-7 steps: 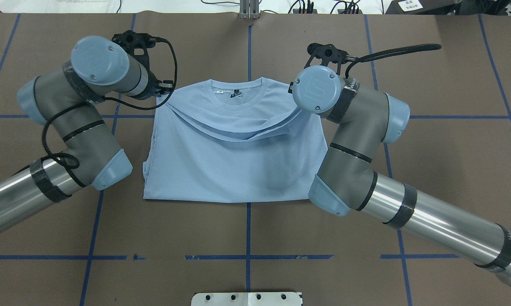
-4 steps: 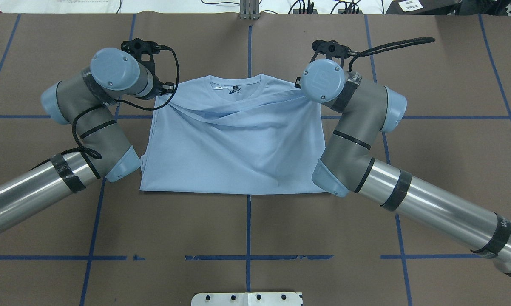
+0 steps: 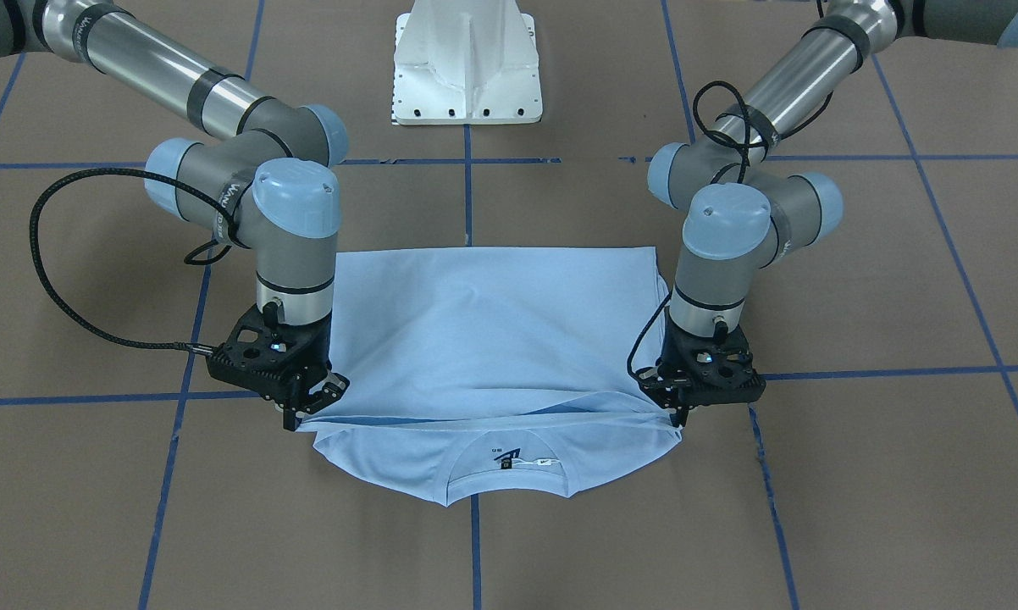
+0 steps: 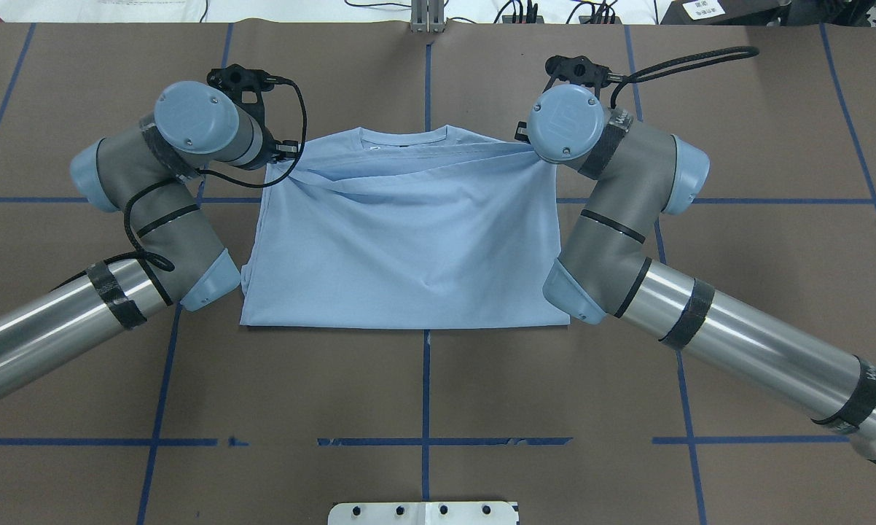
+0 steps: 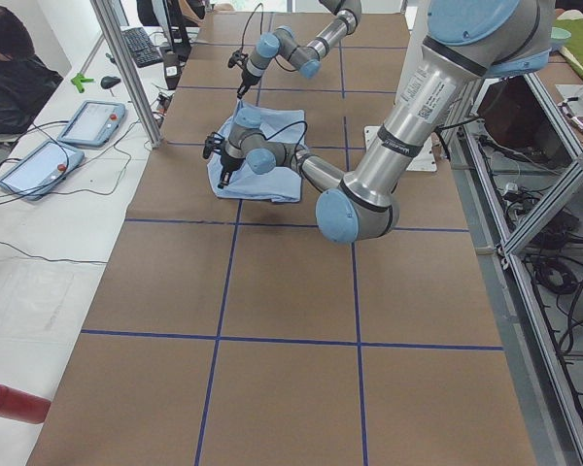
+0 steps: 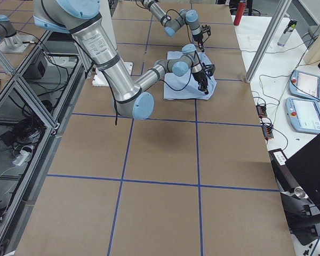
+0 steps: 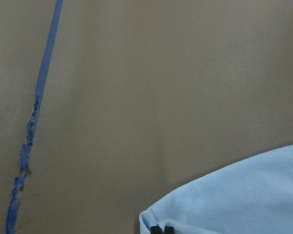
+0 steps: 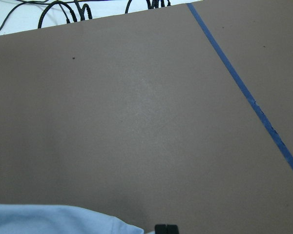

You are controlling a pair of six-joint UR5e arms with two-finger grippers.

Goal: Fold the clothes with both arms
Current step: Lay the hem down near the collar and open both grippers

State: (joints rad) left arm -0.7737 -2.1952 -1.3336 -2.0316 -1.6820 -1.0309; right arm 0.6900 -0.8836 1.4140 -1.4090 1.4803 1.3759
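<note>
From the front, a light blue T-shirt (image 3: 492, 330) lies folded in the middle of the brown table (image 3: 94, 508). Its round collar (image 3: 509, 485) and dark label (image 3: 506, 460) are on the side nearest the camera. The left claw (image 3: 677, 417), on this view's right, pinches one corner of the shirt's top layer. The right claw (image 3: 291, 417), on this view's left, pinches the other corner. The edge between them runs straight across, just above the collar. A white base (image 3: 468, 68) stands at the far side, and blue tape lines (image 3: 467, 195) cross the table.

From overhead, the shirt sits between the left arm (image 4: 154, 211) and the right arm (image 4: 613, 219). The held edge almost reaches the collar, so only a thin strip of the collar shows. The wrists mostly hide both claws.

From the left side, the shirt looks small and far up the table. The near arm points down at it. A person (image 5: 15, 68) sits in the top left corner.

From the right side, both arms reach to the shirt. The claws are too small to see well.

In the left wrist view, two black fingertips (image 7: 156, 228) are pressed together at the bottom, with blue cloth around them.

In the right wrist view, the black fingertips (image 8: 161, 228) are also pressed together at the bottom, beside the blue cloth.
</note>
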